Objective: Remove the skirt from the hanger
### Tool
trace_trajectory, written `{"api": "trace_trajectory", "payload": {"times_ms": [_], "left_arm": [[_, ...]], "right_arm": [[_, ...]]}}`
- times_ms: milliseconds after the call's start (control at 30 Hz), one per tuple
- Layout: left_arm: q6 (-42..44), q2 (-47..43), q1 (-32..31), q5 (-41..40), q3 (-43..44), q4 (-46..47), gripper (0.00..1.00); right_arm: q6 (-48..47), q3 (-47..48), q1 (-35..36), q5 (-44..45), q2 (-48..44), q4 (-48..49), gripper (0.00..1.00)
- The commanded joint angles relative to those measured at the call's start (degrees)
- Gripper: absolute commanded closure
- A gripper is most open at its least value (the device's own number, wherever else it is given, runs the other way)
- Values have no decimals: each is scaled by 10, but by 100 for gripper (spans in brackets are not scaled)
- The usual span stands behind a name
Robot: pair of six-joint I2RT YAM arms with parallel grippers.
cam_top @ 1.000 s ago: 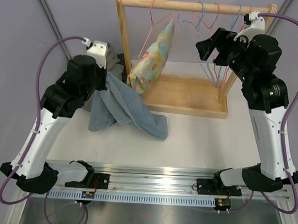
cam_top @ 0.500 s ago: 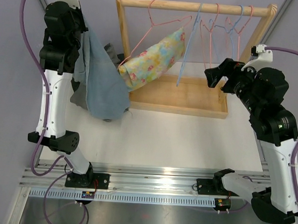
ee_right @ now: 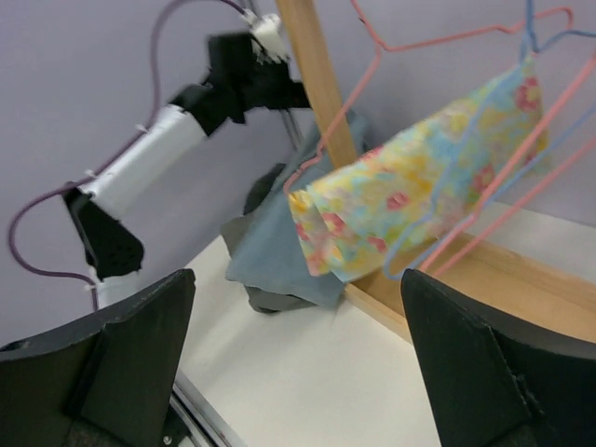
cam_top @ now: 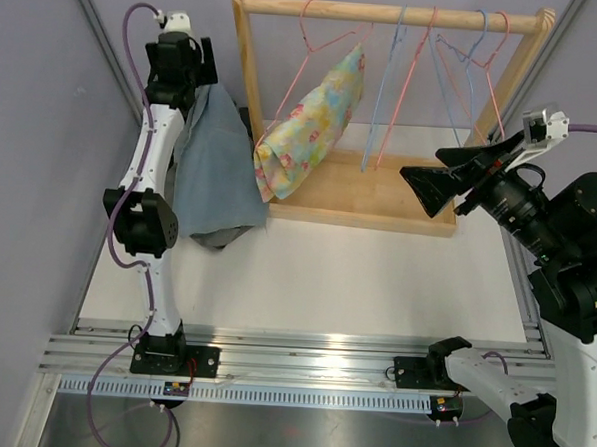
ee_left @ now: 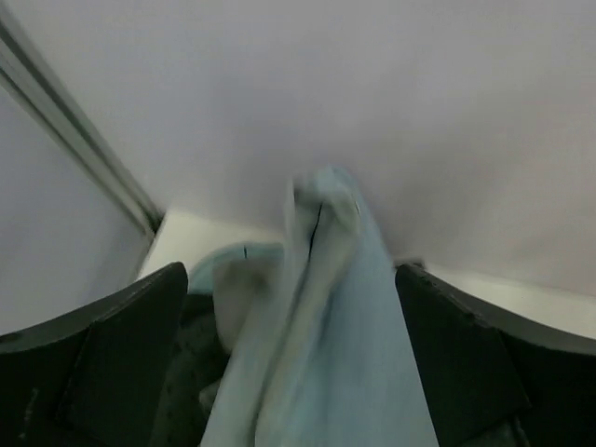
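A floral skirt (cam_top: pixel 309 124) (ee_right: pixel 428 196) hangs on a pink hanger (cam_top: pixel 319 29) (ee_right: pixel 372 84) at the left end of the wooden rack. My left gripper (cam_top: pixel 191 76) (ee_left: pixel 291 279) is raised high at the back left, beside the rack's left post. Its jaws stand wide apart and a blue cloth (cam_top: pixel 216 169) (ee_left: pixel 335 354) drapes down between them, unclamped. My right gripper (cam_top: pixel 426 185) (ee_right: pixel 298 298) is open and holds nothing. It hovers in front of the rack's right half and points left toward the skirt, well clear of it.
The wooden rack (cam_top: pixel 390 13) has a tray base (cam_top: pixel 380 203) and carries several bare blue and pink hangers (cam_top: pixel 457 72). A dark grey garment (cam_top: pixel 223 238) (ee_right: pixel 279 300) lies under the blue cloth's lower end. The wall and a metal rail run along the left.
My left arm swung the blue cloth to the back left, and its jaws went from shut to open. My right arm drew back from the rack. The skirt swung.
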Motion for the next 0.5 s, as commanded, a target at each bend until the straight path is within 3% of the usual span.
{"api": "trace_trajectory", "payload": {"times_ms": [0, 133, 333, 467], "left_arm": [[-54, -40, 6, 6, -45, -5, 1], [-87, -155, 5, 22, -181, 4, 1], [-108, -384, -9, 89, -370, -17, 1], [-118, -536, -93, 83, -560, -47, 1]], "right_arm": [[26, 25, 0, -109, 40, 55, 1], [74, 48, 5, -95, 108, 90, 4], [68, 110, 98, 11, 237, 111, 5], [62, 210, 123, 66, 344, 96, 5]]}}
